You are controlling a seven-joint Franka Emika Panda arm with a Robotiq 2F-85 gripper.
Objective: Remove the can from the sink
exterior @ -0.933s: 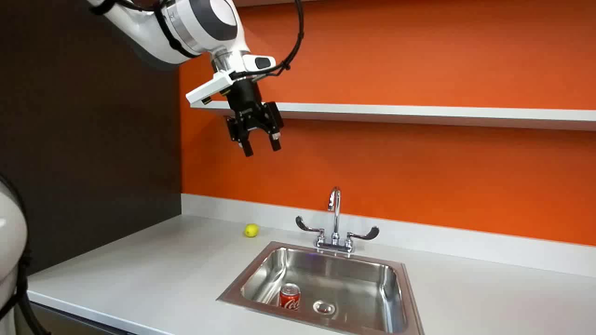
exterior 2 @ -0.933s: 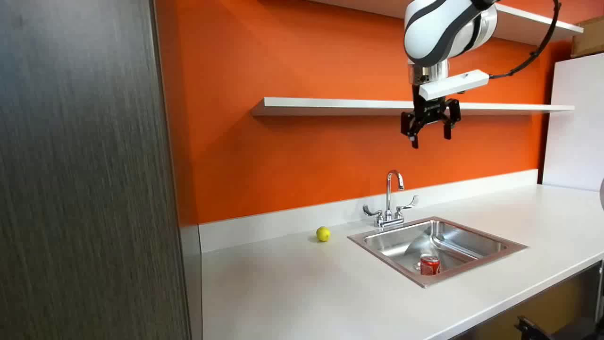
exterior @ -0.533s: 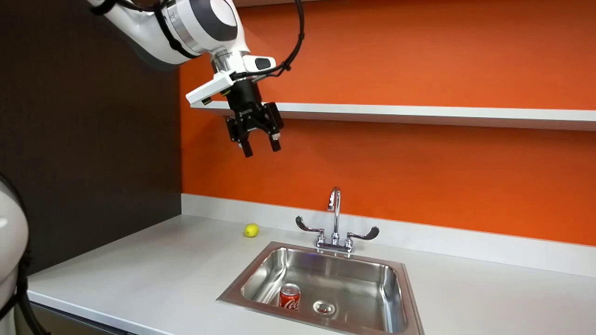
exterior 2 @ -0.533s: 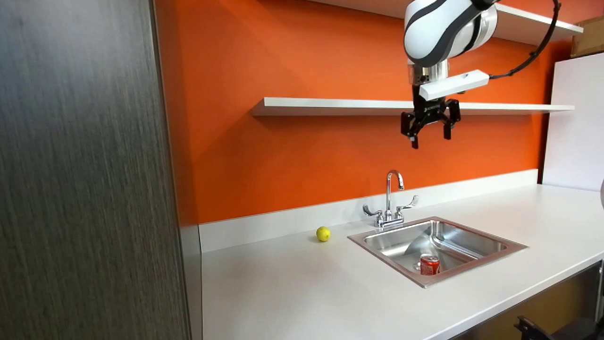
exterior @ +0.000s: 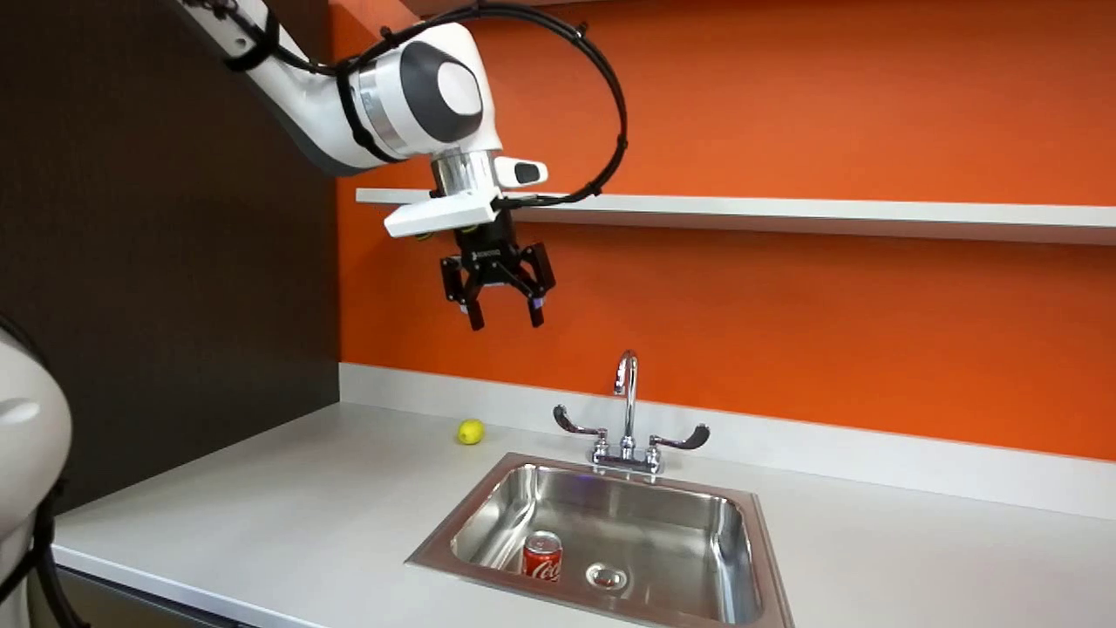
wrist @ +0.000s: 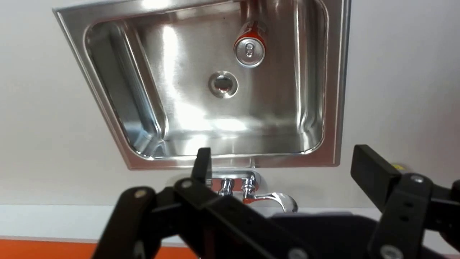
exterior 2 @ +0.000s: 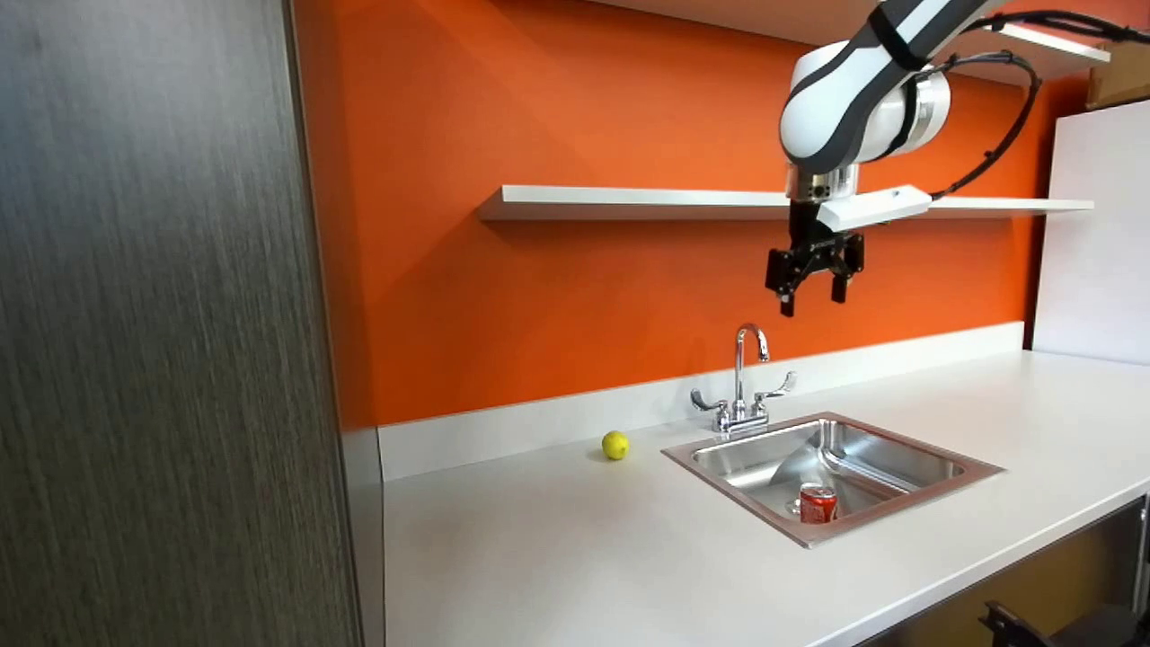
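My end effector (exterior: 506,323) hangs high, spread and empty; the red can (exterior: 542,558) stands upright in the sink (exterior: 649,534), grasp and removal both undone.

My arm (exterior: 314,112) is mostly white and smooth; a dark grey panel (exterior: 422,78) curves around a white oval cap (exterior: 459,88); a silvery band (exterior: 378,106) rings me, black straps (exterior: 259,50) bind me, and a black cable (exterior: 620,96) with small ties (exterior: 622,140) loops outside me. I wear a shiny metal collar (exterior: 464,173), a white bar (exterior: 440,215) and a rounded white piece (exterior: 507,171) with a dark inset (exterior: 527,173); my gripper (exterior: 506,317) is black, marked with pale lettering (exterior: 486,254) too small to read; in the wrist view my fingers (wrist: 373,176) are blocky and dark, my links (wrist: 404,219) set with round metal screw heads (wrist: 391,252), one of them brassy.
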